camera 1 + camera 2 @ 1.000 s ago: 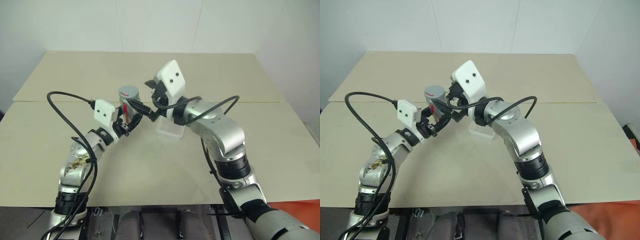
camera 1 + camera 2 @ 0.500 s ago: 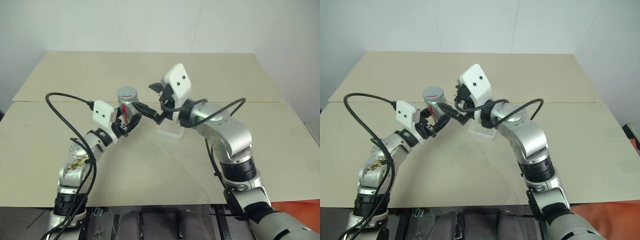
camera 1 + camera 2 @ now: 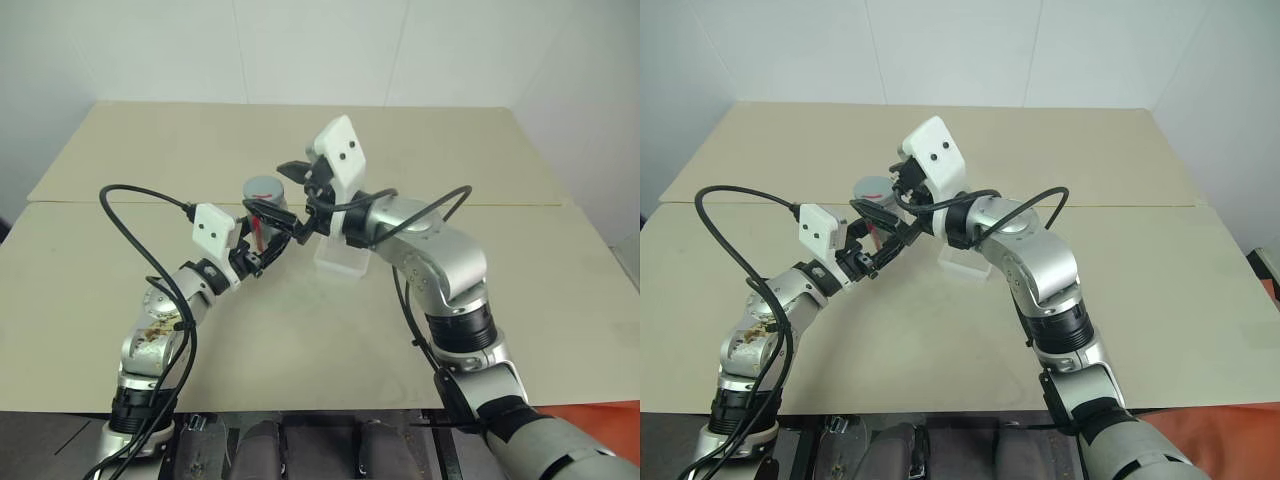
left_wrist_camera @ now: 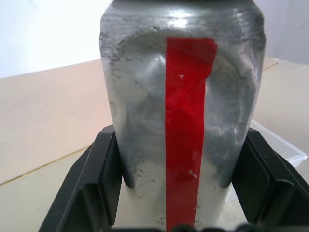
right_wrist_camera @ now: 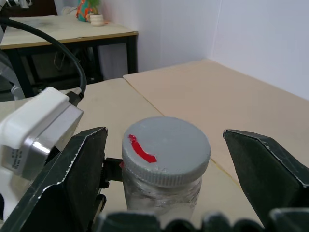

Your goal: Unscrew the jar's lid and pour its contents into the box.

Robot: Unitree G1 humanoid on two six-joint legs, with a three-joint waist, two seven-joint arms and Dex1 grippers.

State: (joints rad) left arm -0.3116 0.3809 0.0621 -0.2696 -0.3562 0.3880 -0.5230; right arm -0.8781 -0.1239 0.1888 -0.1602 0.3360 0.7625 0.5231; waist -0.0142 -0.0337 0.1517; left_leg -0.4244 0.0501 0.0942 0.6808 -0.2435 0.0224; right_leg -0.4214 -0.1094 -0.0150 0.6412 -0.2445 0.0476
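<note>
The jar, a silvery cylinder with a red stripe, stands upright above the table with my left gripper shut on its lower half. The grey lid with a red mark sits on top of it. My right gripper is open and level with the lid. One black finger stands on each side of the lid, with a gap showing on both sides. The clear plastic box rests on the table just right of the jar, under my right wrist.
The beige table has a seam across its far part and white walls behind. Black cables loop off both wrists. In the right wrist view, another table with small objects stands in the background.
My right gripper swung slightly right, away from the jar, then came back to straddle the lid, still open. The left gripper kept its hold on the jar.
</note>
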